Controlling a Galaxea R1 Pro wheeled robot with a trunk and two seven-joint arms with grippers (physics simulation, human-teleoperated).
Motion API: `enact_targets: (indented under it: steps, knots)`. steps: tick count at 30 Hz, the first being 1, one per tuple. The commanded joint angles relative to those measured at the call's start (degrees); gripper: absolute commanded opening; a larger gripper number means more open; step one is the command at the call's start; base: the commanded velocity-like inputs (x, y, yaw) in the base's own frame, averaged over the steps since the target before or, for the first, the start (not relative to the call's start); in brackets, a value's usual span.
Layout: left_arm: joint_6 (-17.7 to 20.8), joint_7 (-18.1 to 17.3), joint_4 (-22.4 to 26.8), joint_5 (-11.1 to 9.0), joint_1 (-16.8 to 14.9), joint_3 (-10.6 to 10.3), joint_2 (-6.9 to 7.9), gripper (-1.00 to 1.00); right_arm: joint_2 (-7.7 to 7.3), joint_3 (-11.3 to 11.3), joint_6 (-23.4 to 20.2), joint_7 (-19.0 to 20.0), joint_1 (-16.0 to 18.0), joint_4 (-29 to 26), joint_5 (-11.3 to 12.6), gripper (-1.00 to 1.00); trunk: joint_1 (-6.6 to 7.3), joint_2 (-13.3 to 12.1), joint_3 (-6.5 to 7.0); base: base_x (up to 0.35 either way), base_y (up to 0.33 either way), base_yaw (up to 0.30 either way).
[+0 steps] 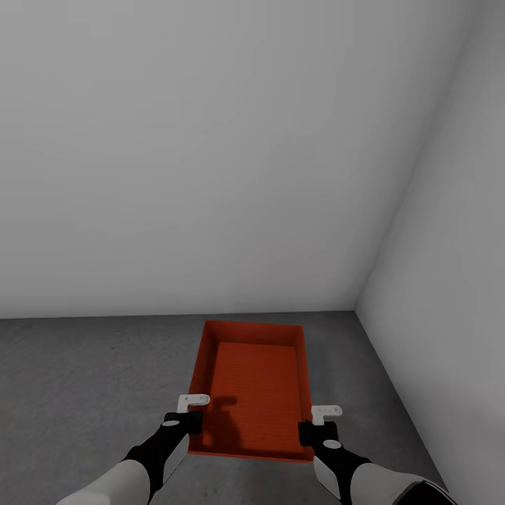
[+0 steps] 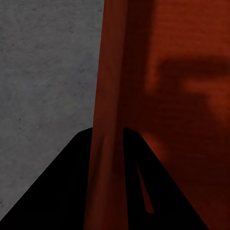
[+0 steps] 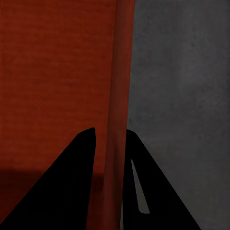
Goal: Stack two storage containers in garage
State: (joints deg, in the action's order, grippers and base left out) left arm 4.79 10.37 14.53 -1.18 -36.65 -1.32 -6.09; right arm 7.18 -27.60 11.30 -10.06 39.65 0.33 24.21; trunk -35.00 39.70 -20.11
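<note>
Nearest the camera, left gripper and right gripper, each closed over one long side wall of a red-orange bin. Left wrist view: two dark fingers astride the wall of the bin, one outside over concrete, one inside over the ribbed bottom. Right wrist view: same arrangement, fingers either side of the wall, pinched nearly flat against it. Bin open side up, level, near the corner of the garage; whether resting on the floor or held just above it, not possible to tell. Second bin not among the things seen.

Risks, as judged from this pose:
- Thin, flared walls held only near the robot's end, so likely to slide out of the pinch or tip the far end down if carried further.
- Uneven release, one side before the other, likely to twist or skid the bin across the concrete.
- Placement close to the right wall and back wall, leaving little room for arms or base when stacking later.
</note>
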Motion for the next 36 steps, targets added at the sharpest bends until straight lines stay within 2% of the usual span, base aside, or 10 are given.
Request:
enact_targets:
  steps: [1,36]
  knots:
    - [0.4,0.4,-0.1,-0.7,0.0,-0.5,0.03,-1.0,-2.69,-0.7,0.4,-2.1,0.0,-0.1,0.6,-1.0,-0.23,0.5,-0.25,0.0,0.0,0.0]
    - [0.4,0.4,0.0,-0.8,0.0,-0.5,0.02,-1.0,-2.69,-0.7,0.4,-2.1,0.0,-0.1,0.6,-1.0,-7.92,14.5,-6.54,0.0,0.0,0.0]
